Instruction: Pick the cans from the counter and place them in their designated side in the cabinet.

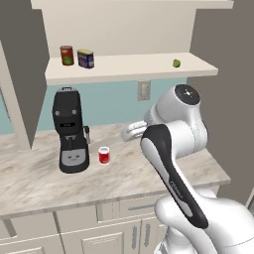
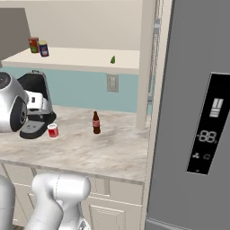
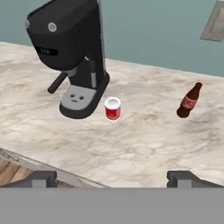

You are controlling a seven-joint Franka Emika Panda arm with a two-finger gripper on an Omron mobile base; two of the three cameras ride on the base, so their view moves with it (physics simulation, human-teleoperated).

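On the counter (image 3: 144, 144), the red can (image 3: 113, 108) stands beyond the wide-open tool (image 3: 112, 178).

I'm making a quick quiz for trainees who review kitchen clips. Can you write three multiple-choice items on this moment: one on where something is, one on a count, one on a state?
1. Where does the bright red can stand?
A. On the cabinet shelf
B. On the counter beside the coffee machine
C. Between the gripper's fingers

2. How many cans stand on the cabinet shelf?
A. None
B. Two
C. Four

3. How is the gripper?
A. Open, holding nothing
B. Shut on the brown bottle
C. Shut on the red can

Answers:
1 B: the hand view shows it upright on the counter, just by the base of the coffee machine.
2 B: the dark red can and the dark blue can stand side by side at its left end.
3 A: both fingertips stand wide apart with only counter between them; the brown bottle stands untouched.
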